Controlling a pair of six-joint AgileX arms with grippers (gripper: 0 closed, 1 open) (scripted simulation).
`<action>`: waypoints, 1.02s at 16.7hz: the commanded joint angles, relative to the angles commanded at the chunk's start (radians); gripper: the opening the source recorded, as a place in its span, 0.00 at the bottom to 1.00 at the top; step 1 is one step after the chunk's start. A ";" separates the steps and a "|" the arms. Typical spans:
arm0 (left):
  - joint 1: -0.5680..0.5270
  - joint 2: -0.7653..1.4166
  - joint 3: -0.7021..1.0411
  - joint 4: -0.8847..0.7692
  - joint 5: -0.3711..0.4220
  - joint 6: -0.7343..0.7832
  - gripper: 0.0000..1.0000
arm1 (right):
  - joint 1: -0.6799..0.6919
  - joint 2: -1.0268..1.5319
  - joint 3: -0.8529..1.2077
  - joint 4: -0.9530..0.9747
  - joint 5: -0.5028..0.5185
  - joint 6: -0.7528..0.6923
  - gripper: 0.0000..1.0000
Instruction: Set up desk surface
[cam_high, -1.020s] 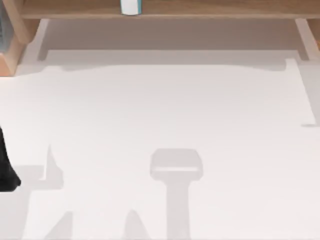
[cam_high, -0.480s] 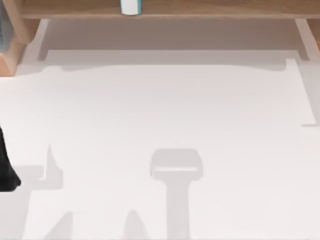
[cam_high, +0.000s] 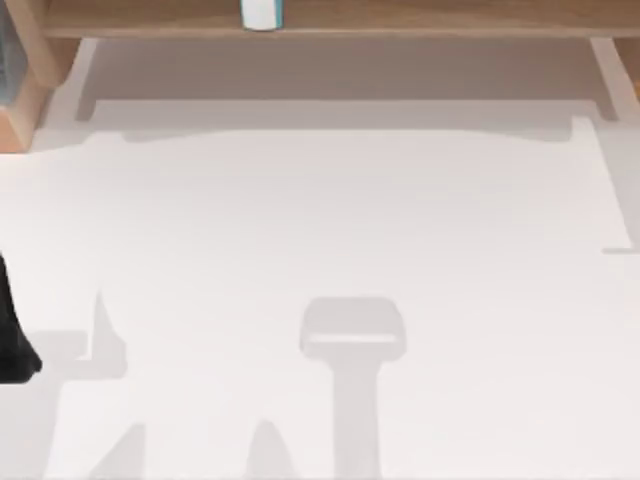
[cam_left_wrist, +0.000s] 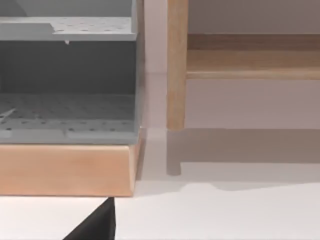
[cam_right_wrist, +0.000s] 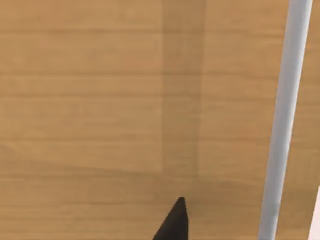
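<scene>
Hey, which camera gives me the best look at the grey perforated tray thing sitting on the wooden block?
The left wrist view: the grey perforated organizer faces the camera on its wooden base, beside a shelf post. The top view catches just a grey sliver at its left edge. The right wrist view faces wood grain instead.

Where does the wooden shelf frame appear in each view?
Top view: wooden shelf frame along the far edge.
Left wrist view: its upright post stands on the desk surface.
Right wrist view: close wood grain; which part, cannot tell.
Shared landmark: the white desk surface.
</scene>
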 joint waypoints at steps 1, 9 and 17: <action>0.000 0.000 0.000 0.000 0.000 0.000 1.00 | 0.000 0.000 0.000 0.000 0.000 0.000 0.32; 0.000 0.000 0.000 0.000 0.000 0.000 1.00 | 0.000 0.000 0.000 0.000 0.000 0.000 0.00; 0.000 0.000 0.000 0.000 0.000 0.000 1.00 | 0.016 0.016 0.036 -0.026 0.023 0.001 0.00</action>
